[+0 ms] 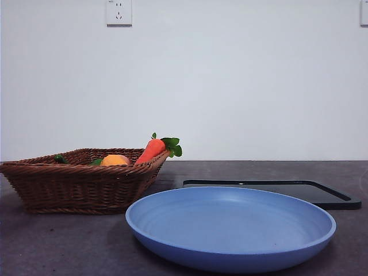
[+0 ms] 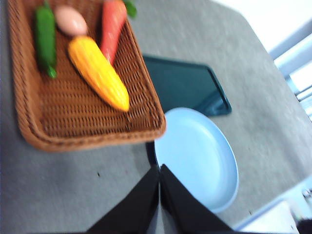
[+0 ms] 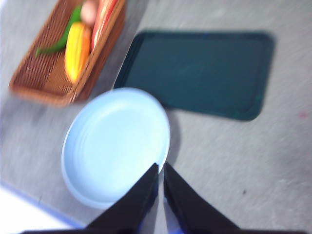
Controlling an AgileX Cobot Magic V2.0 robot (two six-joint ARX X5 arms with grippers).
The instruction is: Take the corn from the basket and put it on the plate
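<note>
The yellow-orange corn [image 2: 99, 73] lies in the brown wicker basket [image 2: 73, 122], between a green pepper and a carrot; in the front view the corn is hidden behind the basket rim [image 1: 75, 172]. The light-blue plate [image 1: 230, 227] sits bare beside the basket, also seen as plate [image 2: 195, 156] and plate [image 3: 114, 144]. My left gripper [image 2: 160, 170] hovers high above the table near the basket's edge, jaws shut and holding nothing. Shut and bare too, my right gripper [image 3: 160, 168] hangs over the plate's edge. Neither arm shows in the front view.
A red-orange carrot [image 1: 152, 149] with green leaves leans on the basket's rim. A green pepper [image 2: 45, 36] and a small pinkish round item [image 2: 70, 20] also lie in the basket. A flat black tray [image 1: 276, 190] lies behind the plate.
</note>
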